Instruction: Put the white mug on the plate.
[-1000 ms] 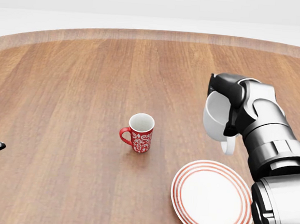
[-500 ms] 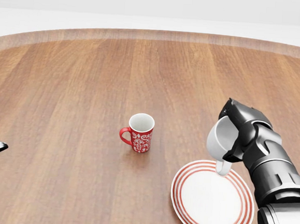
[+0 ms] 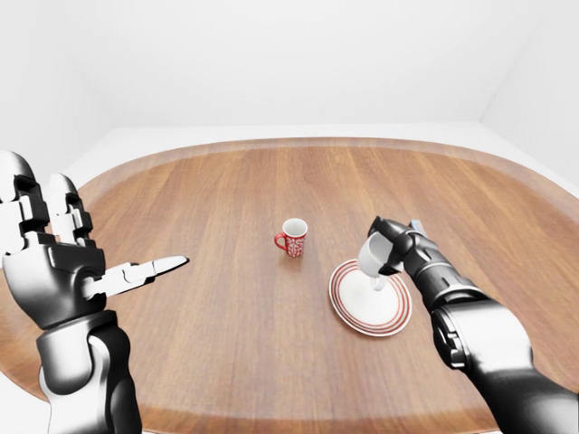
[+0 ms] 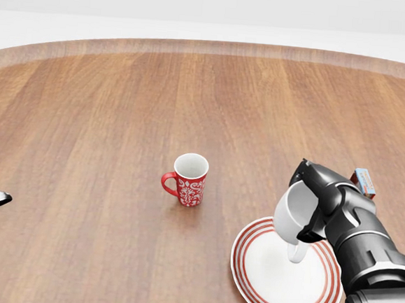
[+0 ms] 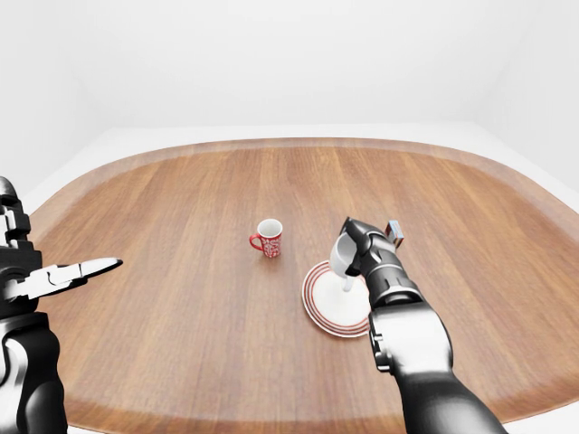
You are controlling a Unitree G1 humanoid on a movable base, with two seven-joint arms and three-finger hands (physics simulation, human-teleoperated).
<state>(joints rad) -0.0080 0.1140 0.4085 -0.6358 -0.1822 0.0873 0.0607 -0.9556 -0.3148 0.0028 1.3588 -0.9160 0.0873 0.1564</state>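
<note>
Your right robot hand grasps the white mug, tilted, handle downward, directly above the plate; your left robot hand, fingers spread, stands far left, so lower straight down.

A bare simulated test room, not a lived-in home. Plain white walls and a pale floor surround one large oval wooden table. The flat, even render shows it
</note>
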